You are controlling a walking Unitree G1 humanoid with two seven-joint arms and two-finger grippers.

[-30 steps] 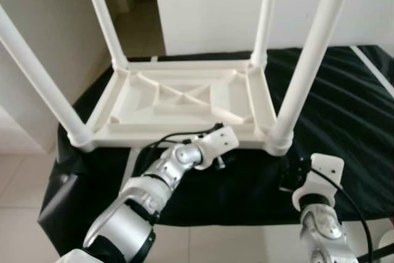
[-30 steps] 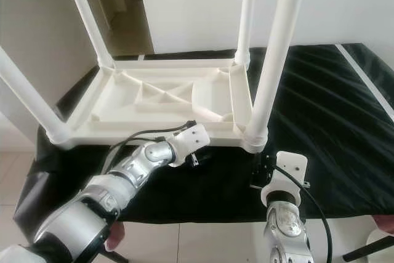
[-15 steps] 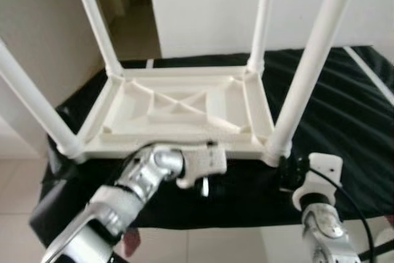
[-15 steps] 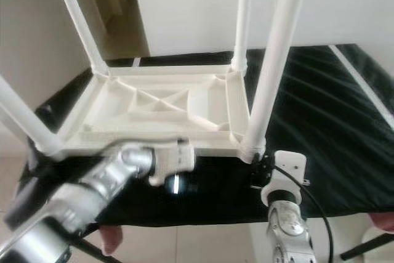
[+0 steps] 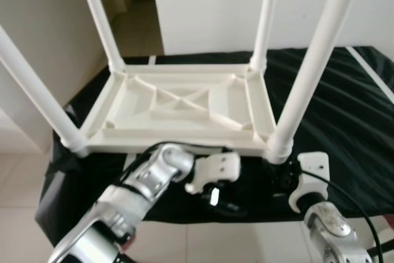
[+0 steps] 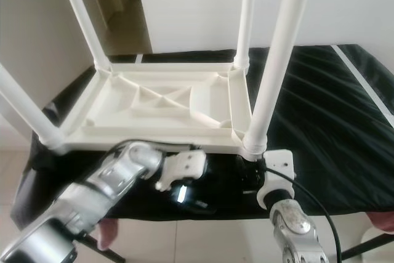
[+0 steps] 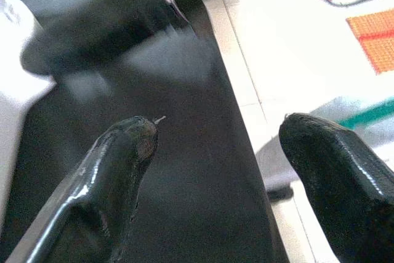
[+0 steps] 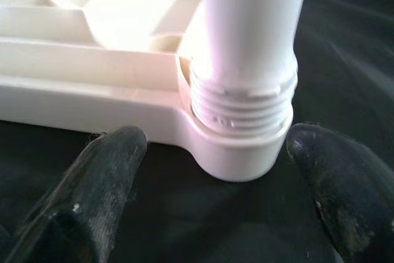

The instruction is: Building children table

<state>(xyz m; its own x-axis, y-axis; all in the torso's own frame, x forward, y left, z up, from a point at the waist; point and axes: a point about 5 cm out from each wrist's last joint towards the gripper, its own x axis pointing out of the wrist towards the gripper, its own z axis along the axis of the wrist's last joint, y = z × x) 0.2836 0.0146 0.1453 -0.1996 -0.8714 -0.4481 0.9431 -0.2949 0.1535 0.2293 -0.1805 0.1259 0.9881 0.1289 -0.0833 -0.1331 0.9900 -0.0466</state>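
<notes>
The table (image 5: 184,106) lies upside down on the black-draped counter (image 5: 345,121), all four legs standing in their sockets. My right gripper (image 8: 215,170) spreads wide around the near right leg (image 8: 246,60)'s threaded base, perhaps for final tightening. My left gripper (image 7: 215,152) hangs open over the counter's edge.

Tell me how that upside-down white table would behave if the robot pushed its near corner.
The table looks like hollow ribbed plastic, so probably light and stiff. It rests flat on the black cloth, which may bunch as it slides. The right gripper, open around the near right leg, probably gives leverage.
</notes>
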